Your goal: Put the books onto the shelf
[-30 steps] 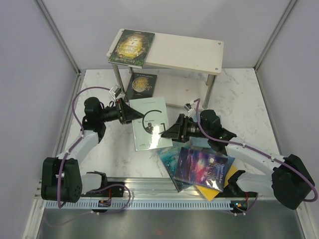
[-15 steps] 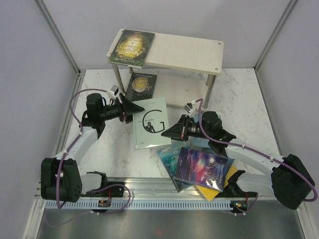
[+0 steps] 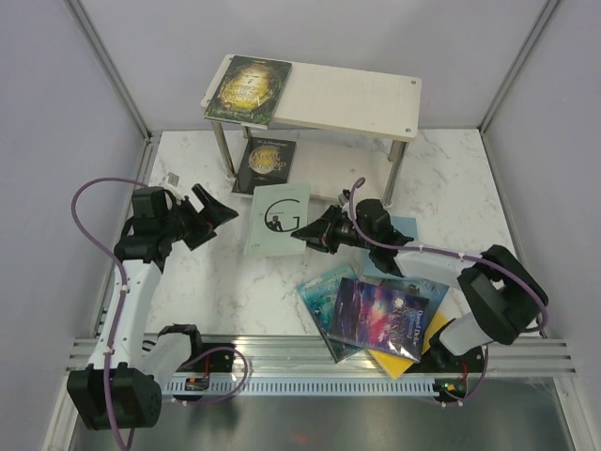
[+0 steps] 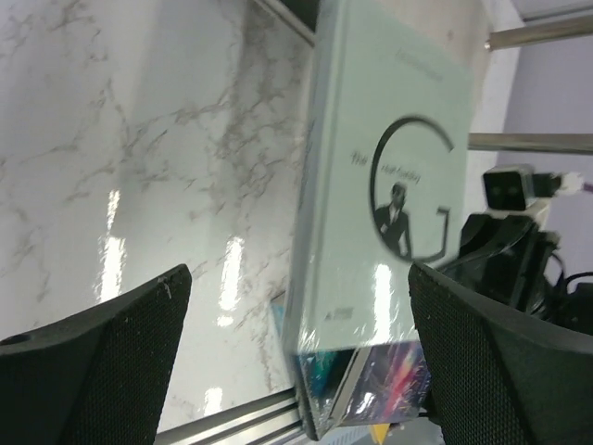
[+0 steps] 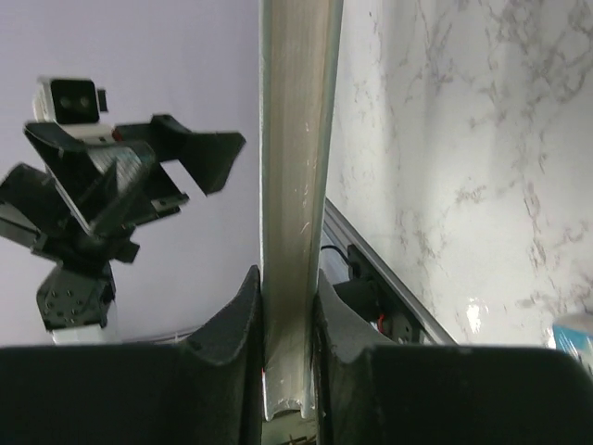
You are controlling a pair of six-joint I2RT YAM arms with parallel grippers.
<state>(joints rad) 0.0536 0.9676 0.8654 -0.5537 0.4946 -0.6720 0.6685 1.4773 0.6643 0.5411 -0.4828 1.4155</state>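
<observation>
Since a second ago, the left gripper is being drawn back leftwards off the pale book. Its jaws are being held wide apart with nothing between them. The pale book is being carried closer to the shelf, tilted up; whether it touches the table cannot be told.

- Grip: the right gripper is being clamped on the pale book's right edge. From the right wrist only its thin edge is being shown, between the fingers.
- Obscured: cover lettering is being blurred in the left wrist view. The black book on the lower tier is being partly hidden by the top board, where the green-gold book is lying.
- Pile: the yellow book is being covered, bar a corner, by the galaxy book. The teal book is being overlapped too.
- Pose: the right arm is being stretched leftwards above the pile.
</observation>
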